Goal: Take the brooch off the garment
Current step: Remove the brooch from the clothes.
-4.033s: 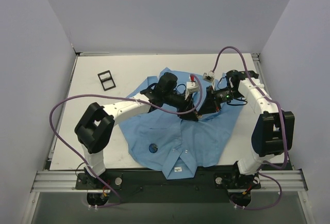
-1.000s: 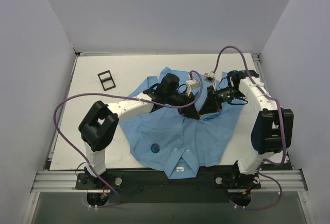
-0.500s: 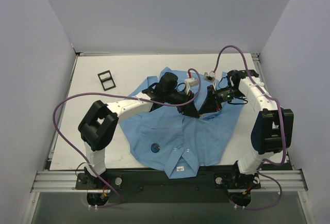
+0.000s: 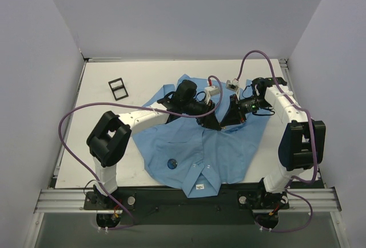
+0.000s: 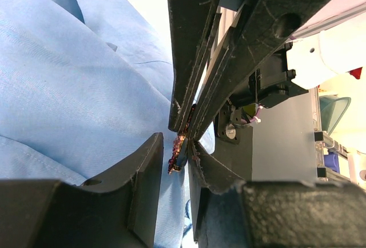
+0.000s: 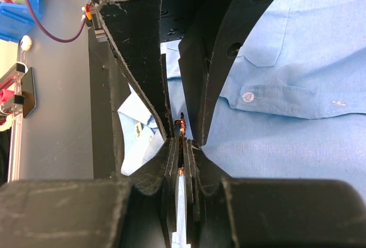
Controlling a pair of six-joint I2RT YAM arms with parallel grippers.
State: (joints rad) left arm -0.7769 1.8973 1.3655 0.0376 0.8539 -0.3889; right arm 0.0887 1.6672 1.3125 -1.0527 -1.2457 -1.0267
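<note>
Top external view: the garment (image 4: 189, 145) lies spread on the white tabletop (image 4: 143, 74), collar at the near edge. A round dark object sits on the near-left part of the shirt, well apart from both arms. The left gripper (image 4: 209, 123) and right gripper (image 4: 225, 121) meet tip to tip over the far-right part of the shirt. A black frame (image 4: 118, 88) lies far left on the tabletop.

In the right wrist view, the right gripper's jaws are pressed together on a thin reddish piece (image 6: 182, 131) seen edge-on, the brooch. In the left wrist view, the left gripper's jaws stand a little apart, with that piece in the gap between them; whether they touch it is unclear.
</note>
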